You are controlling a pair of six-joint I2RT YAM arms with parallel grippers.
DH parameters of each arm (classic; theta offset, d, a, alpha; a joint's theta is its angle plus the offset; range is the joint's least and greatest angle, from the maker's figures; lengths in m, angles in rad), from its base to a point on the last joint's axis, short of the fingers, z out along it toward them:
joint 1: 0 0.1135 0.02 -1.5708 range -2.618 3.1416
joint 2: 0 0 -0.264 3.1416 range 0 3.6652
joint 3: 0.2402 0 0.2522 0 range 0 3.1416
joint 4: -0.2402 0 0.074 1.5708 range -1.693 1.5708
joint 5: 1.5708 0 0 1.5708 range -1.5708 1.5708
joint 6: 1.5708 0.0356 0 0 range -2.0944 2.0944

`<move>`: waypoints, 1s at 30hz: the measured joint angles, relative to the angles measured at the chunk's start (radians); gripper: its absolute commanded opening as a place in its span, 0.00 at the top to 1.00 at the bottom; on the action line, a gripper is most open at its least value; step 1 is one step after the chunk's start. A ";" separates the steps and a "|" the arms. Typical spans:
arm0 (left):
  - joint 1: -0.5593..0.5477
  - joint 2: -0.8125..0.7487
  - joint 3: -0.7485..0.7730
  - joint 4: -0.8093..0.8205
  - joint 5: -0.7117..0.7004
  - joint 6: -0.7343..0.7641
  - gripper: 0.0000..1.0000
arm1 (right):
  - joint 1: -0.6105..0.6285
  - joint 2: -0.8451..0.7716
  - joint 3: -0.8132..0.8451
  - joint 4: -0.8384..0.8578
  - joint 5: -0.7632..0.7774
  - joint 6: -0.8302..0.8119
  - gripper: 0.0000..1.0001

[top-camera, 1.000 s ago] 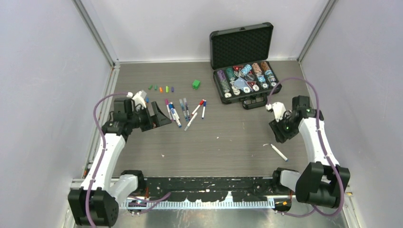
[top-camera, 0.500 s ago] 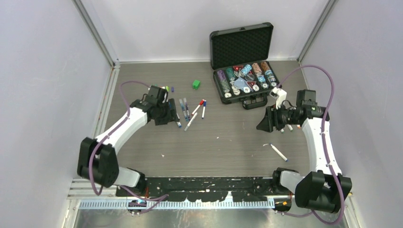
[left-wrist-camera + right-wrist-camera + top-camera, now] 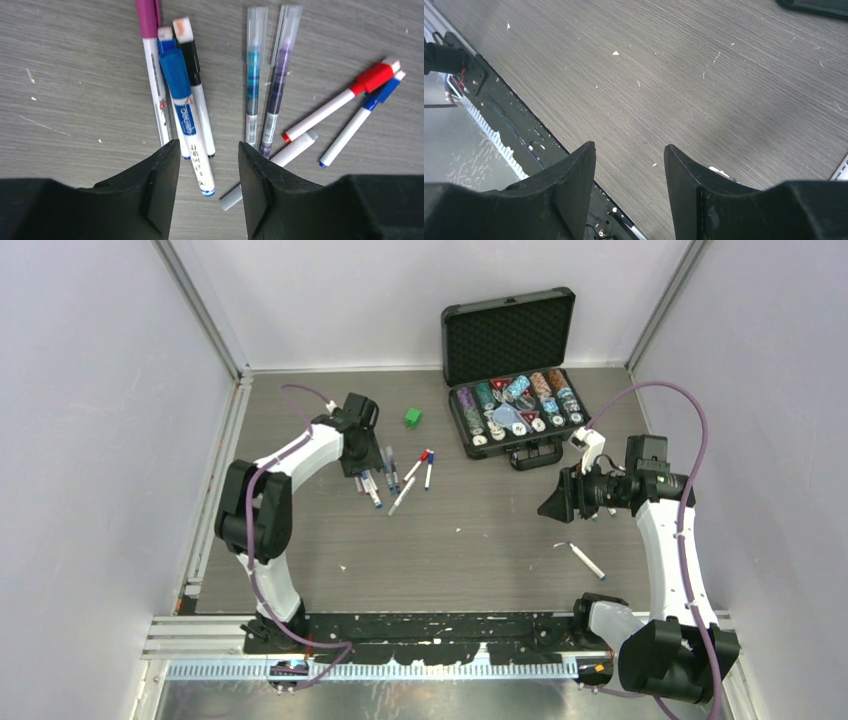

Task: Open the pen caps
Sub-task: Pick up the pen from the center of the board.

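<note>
Several pens lie in a loose cluster at the table's middle left (image 3: pixel 400 478). In the left wrist view I see a blue-capped pen (image 3: pixel 176 80), a purple-capped pen (image 3: pixel 148 22), a black pen (image 3: pixel 191 57), two clear-capped pens (image 3: pixel 254 75), a red-capped pen (image 3: pixel 372 77), a blue-capped thin pen (image 3: pixel 382 92) and a grey-capped pen (image 3: pixel 295 147). My left gripper (image 3: pixel 363 462) (image 3: pixel 207 167) is open just above them, with the blue-capped pen's tail between its fingers. My right gripper (image 3: pixel 551 504) (image 3: pixel 629 165) is open and empty above bare table. One pen (image 3: pixel 588 561) lies near it. No loose caps show.
An open black case (image 3: pixel 515 452) of poker chips stands at the back right. A small green cube (image 3: pixel 412 417) lies behind the pens. The front rail (image 3: pixel 499 125) shows under the right gripper. Grey walls close in both sides.
My left arm has come down over the pen cluster and now covers the row of loose caps. My right gripper has turned left and risen slightly.
</note>
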 measured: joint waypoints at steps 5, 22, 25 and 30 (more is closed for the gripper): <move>0.000 0.059 0.078 -0.042 -0.047 0.001 0.52 | 0.000 0.000 -0.001 0.001 0.000 0.000 0.42; 0.000 0.156 0.125 -0.087 -0.072 0.010 0.64 | 0.000 0.000 -0.002 0.003 0.000 0.000 0.42; 0.000 0.161 0.126 -0.088 -0.072 0.010 0.64 | 0.000 0.000 -0.003 0.003 0.000 0.000 0.42; 0.000 0.162 0.128 -0.089 -0.072 0.010 0.65 | 0.000 0.000 -0.003 0.003 0.000 0.000 0.42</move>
